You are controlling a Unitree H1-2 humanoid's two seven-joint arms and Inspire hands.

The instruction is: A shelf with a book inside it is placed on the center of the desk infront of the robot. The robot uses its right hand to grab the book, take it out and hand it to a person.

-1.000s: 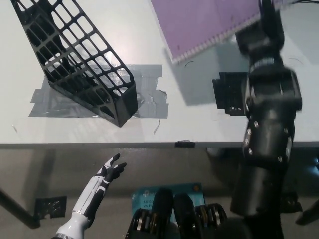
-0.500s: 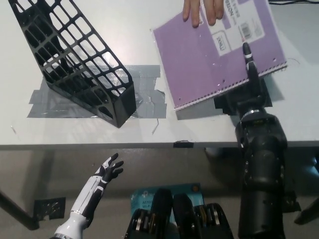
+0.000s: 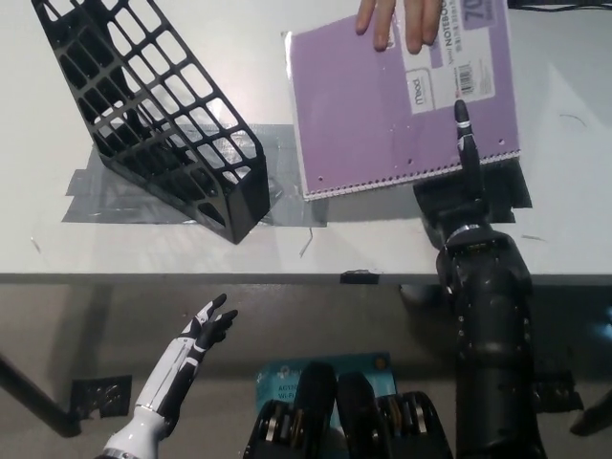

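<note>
A purple spiral notebook, the book (image 3: pixel 382 105), hangs flat above the desk (image 3: pixel 564 220) at the upper middle right. My black right hand (image 3: pixel 466 167) grips its lower right edge, one finger lying on the cover and the rest underneath. A person's hand (image 3: pixel 402 19) holds the book's far edge at the top of the picture. The black mesh shelf (image 3: pixel 153 115) stands tilted at the upper left with nothing in it. My white left hand (image 3: pixel 206 330) rests open below the desk's front edge at the lower left.
Grey tape (image 3: pixel 105 186) fixes the shelf's base to the desk. A black plate (image 3: pixel 521 196) lies on the desk under my right hand. Below the desk edge a blue item (image 3: pixel 277 378) lies on the floor.
My right arm has dropped and drawn back from the camera, bringing the book down and leftward. A person's hand has come in from the top and taken the book's far edge.
</note>
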